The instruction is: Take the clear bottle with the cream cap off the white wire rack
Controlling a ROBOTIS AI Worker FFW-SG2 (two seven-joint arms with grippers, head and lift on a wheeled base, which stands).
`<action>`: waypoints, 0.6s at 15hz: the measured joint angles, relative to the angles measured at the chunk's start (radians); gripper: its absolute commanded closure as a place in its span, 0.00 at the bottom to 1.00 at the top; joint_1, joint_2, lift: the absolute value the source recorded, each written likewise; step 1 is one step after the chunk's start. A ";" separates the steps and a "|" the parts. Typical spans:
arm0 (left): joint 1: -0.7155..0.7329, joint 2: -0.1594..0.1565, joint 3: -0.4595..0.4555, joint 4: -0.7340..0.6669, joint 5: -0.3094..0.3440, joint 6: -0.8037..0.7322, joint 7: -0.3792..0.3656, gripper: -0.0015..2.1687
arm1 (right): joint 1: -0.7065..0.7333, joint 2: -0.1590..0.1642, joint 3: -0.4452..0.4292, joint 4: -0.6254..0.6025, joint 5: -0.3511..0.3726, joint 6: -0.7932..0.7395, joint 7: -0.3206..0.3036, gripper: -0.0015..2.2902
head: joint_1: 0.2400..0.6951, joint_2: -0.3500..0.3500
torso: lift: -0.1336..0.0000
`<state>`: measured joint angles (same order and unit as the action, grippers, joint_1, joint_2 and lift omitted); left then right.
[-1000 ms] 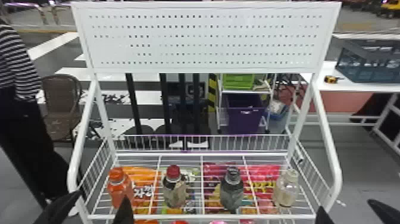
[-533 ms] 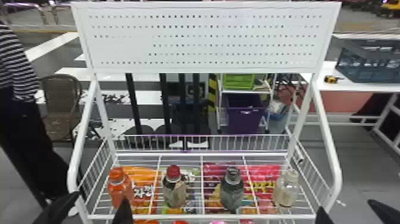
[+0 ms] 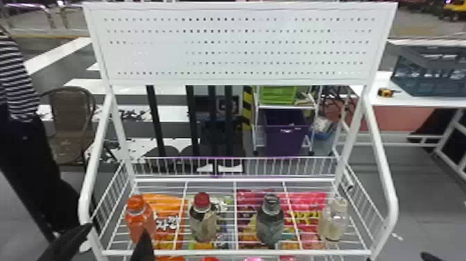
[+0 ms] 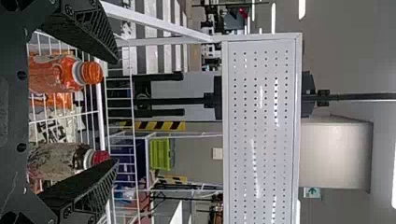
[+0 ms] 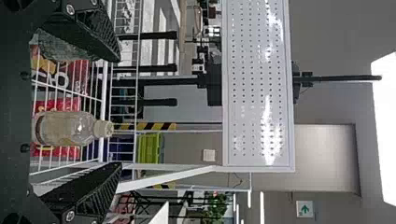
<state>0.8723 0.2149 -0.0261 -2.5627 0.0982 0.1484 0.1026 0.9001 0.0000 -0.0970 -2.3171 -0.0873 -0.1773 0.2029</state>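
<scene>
The clear bottle (image 3: 333, 222) with the cream cap stands upright at the right end of the white wire rack (image 3: 235, 252). At the head view's bottom right edge, the tips of my right gripper (image 3: 397, 256) show, on the near side of the rack. In the right wrist view, the bottle (image 5: 65, 128) appears beyond my open right gripper (image 5: 119, 112), between its fingers' lines and untouched. My left gripper (image 3: 109, 239) waits open at the rack's near left corner; in the left wrist view, this gripper (image 4: 116, 112) holds nothing.
Orange-capped (image 3: 139, 217), red-capped (image 3: 203, 218) and dark-capped (image 3: 270, 222) bottles share the shelf, left of the clear one. Snack bags lie beneath the wires. White side rails (image 3: 385, 180) and a perforated panel (image 3: 239, 45) frame the rack.
The right gripper's tips have dropped toward the head view's bottom edge. The left gripper and the bottles keep their places.
</scene>
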 measured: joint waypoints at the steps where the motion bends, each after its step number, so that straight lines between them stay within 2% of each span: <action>1: 0.001 0.001 0.000 -0.002 0.000 0.002 0.000 0.06 | -0.029 0.000 0.002 0.066 0.000 -0.026 -0.008 0.05 | 0.57 0.50 | 1.00; 9: -0.002 0.004 -0.022 -0.020 -0.007 0.050 0.002 0.06 | -0.359 0.000 0.004 0.551 0.033 -0.145 -0.012 0.05 | 0.57 0.50 | 1.00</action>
<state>0.8705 0.2187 -0.0479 -2.5825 0.0913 0.1979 0.1042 0.5414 0.0000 -0.0930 -1.7660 -0.0539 -0.3223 0.1913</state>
